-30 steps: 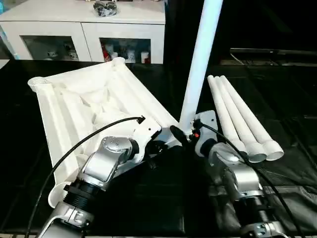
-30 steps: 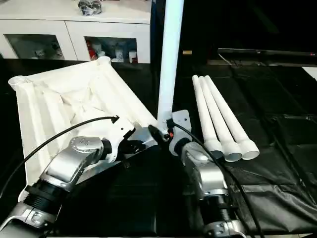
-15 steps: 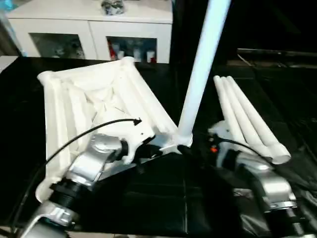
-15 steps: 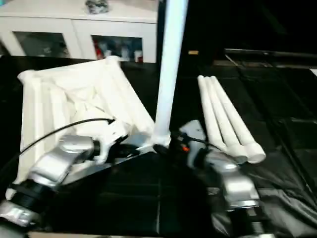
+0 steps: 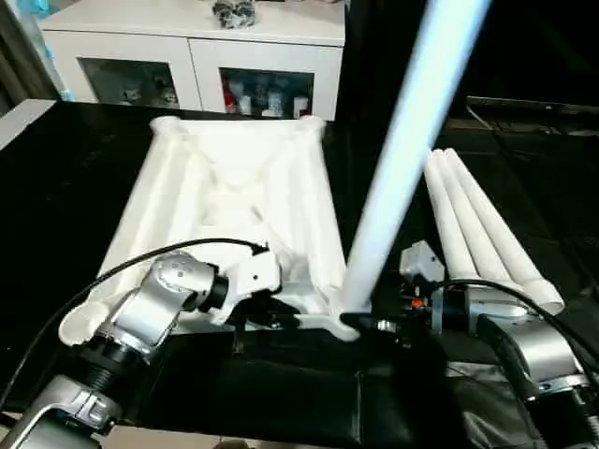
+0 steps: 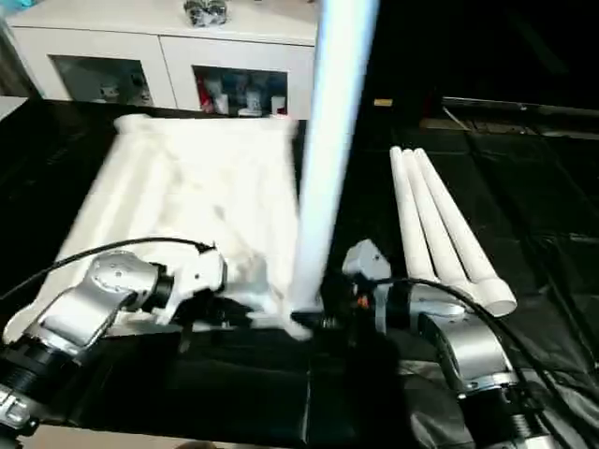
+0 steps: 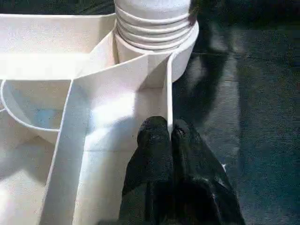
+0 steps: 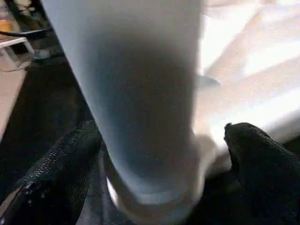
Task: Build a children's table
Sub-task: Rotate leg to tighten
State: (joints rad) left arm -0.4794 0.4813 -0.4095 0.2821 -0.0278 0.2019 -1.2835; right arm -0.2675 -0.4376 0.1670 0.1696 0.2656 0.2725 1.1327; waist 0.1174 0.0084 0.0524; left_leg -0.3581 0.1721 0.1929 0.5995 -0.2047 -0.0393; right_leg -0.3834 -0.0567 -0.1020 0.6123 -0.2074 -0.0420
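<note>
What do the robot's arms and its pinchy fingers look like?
Both arms are shiny silver metal tubes with black ribbed rings near the bottom. The left arm has a white block at the wrist and a thin black cable looping over it. The right arm shows a small red light. The fingers are black and rubbery.

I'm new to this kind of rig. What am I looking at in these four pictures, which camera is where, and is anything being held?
A two-armed humanoid robot is assembling a white plastic children's table. Two pictures come from its head, looking down over its silver arms; two come from its wrists. The table top lies upside down on a black surface. One leg stands in a near corner socket; three spare legs lie beside it. The left hand pinches a thin rib of the top. The right hand is open, its fingers either side of the standing leg.
</note>
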